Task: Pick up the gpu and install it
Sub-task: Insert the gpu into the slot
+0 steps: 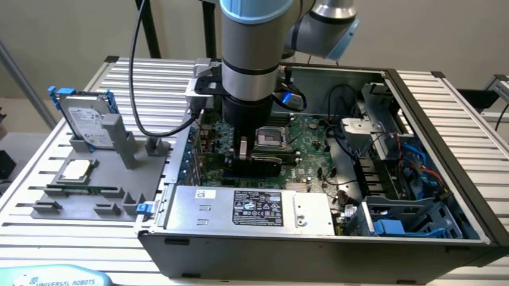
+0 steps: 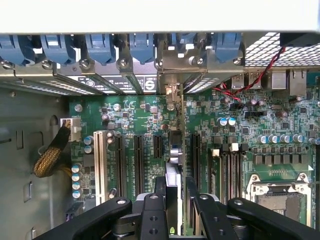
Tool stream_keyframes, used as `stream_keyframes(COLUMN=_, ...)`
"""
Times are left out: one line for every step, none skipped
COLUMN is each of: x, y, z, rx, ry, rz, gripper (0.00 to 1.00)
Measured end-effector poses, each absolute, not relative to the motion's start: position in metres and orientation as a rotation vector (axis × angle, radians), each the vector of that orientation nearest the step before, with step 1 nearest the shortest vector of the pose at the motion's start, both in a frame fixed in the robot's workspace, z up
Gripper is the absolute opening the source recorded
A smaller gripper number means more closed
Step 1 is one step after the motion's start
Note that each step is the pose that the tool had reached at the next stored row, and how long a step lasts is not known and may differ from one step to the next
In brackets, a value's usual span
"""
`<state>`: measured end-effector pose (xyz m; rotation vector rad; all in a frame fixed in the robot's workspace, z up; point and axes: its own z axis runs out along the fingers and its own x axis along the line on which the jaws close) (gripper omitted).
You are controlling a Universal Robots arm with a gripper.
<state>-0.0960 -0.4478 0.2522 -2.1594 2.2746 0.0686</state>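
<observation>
1. At the table's (image 1: 445,101) left edge in the exterior view, a grey fixture (image 1: 87,202) is seen, in which a hard drive (image 1: 83,122) is stood upright and a memory strip (image 1: 80,189) is laid flat, each in its own slot, probably so that parts can be reached from above.
2. The open case (image 1: 318,238) is set right of the fixture, with the motherboard (image 1: 310,134) exposed on its floor.
3. The gripper (image 2: 172,200) is held low inside the case, its fingers (image 2: 152,210) closed narrowly on the gpu (image 2: 172,175), which is carried on edge.
4. In the wrist view, the card is seen lined up over a slot, among the expansion slots (image 2: 137,157), its bracket end pointed at the rear openings with blue latches (image 2: 100,47); whether it is seated cannot be told.
5. Room is tight: a neighbouring slot lies close on either side of the card, and the CPU socket (image 2: 280,192) lies near.
6. In the exterior view, the power supply (image 1: 247,208) lies along the case's near wall; cables (image 1: 413,161) and drive bays crowd the right side.
</observation>
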Motion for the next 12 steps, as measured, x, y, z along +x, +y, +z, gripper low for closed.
stream_keyframes(x=-0.0960, y=-0.4478, z=0.2522, rx=-2.160, ry=2.275, rz=0.068, gripper=0.27)
stream_keyframes(x=-0.0960, y=-0.4478, z=0.2522, rx=-2.160, ry=2.275, rz=0.068, gripper=0.27)
stream_keyframes(x=-0.0960, y=-0.4478, z=0.2522, rx=-2.160, ry=2.275, rz=0.068, gripper=0.27)
stream_keyframes(x=-0.0960, y=-0.4477, z=0.2523, rx=-2.160, ry=2.275, rz=0.068, gripper=0.27)
stream_keyframes(x=-0.0960, y=-0.4474, z=0.2523, rx=-2.160, ry=2.275, rz=0.068, gripper=0.27)
stream_keyframes(x=-0.0960, y=-0.4471, z=0.2524, rx=-2.160, ry=2.275, rz=0.068, gripper=0.27)
stream_keyframes(x=-0.0960, y=-0.4468, z=0.2523, rx=-2.160, ry=2.275, rz=0.068, gripper=0.27)
stream_keyframes(x=-0.0960, y=-0.4465, z=0.2524, rx=-2.160, ry=2.275, rz=0.068, gripper=0.27)
stream_keyframes(x=-0.0960, y=-0.4462, z=0.2523, rx=-2.160, ry=2.275, rz=0.068, gripper=0.27)
stream_keyframes(x=-0.0961, y=-0.4461, z=0.2523, rx=-2.160, ry=2.275, rz=0.068, gripper=0.27)
stream_keyframes(x=-0.0960, y=-0.4461, z=0.2522, rx=-2.160, ry=2.275, rz=0.068, gripper=0.27)
stream_keyframes(x=-0.0960, y=-0.4461, z=0.2522, rx=-2.160, ry=2.275, rz=0.068, gripper=0.27)
